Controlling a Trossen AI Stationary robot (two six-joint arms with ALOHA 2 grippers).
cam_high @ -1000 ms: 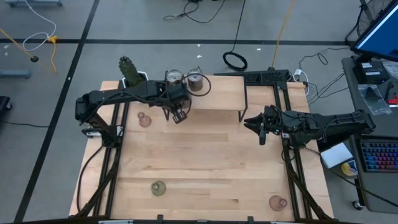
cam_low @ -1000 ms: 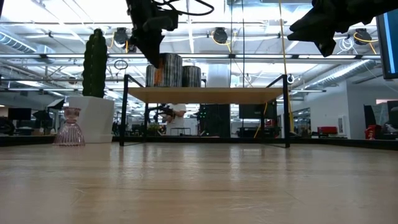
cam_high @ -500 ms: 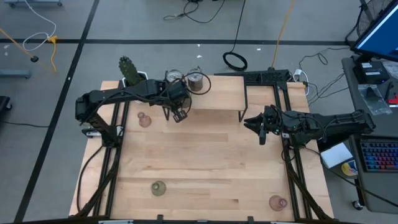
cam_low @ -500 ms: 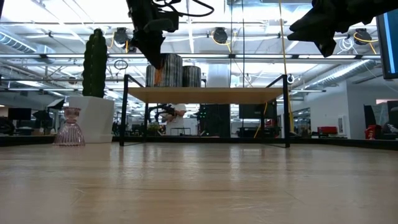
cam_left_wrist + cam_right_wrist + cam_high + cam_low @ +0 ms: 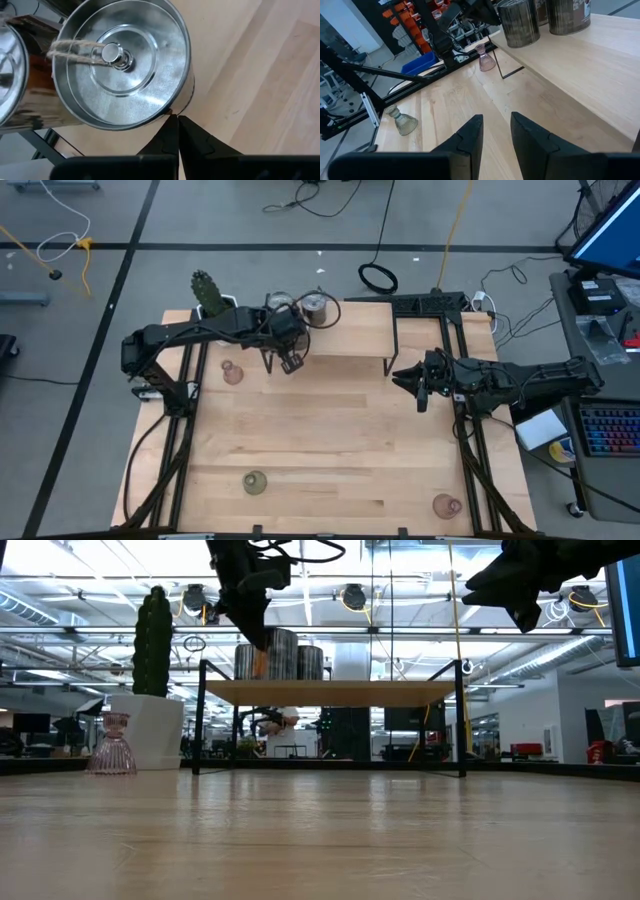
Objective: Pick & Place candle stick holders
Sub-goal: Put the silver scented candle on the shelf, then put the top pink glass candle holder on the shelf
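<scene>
Silvery round holders (image 5: 315, 306) stand on the raised wooden shelf (image 5: 400, 330) at the far side; in the left wrist view the nearest one (image 5: 120, 60) shows a knobbed lid with twine. My left gripper (image 5: 177, 122) is shut above the shelf, its tips at this holder's rim, as the low view (image 5: 258, 640) also shows. One pink glass holder (image 5: 232, 372) stands on its base at the left and another (image 5: 446, 504) at the near right. An olive one (image 5: 254, 482) stands near the front. My right gripper (image 5: 495, 135) is open and empty at the table's right (image 5: 410, 377). My left gripper comes from above with its shut fingertips (image 5: 172, 131) at the near rim (image 5: 167, 111) of the silvery holder, which stands upright on the shelf. I cannot tell whether they touch it.
A green cactus in a white pot (image 5: 208, 295) stands at the far left corner. The shelf rests on thin black legs (image 5: 199, 720). Black frame rails (image 5: 180, 440) run along both table sides. Bare wood lies across the table's middle (image 5: 330, 430).
My left gripper has crept a little toward the table's far edge over the shelf and has stayed shut.
</scene>
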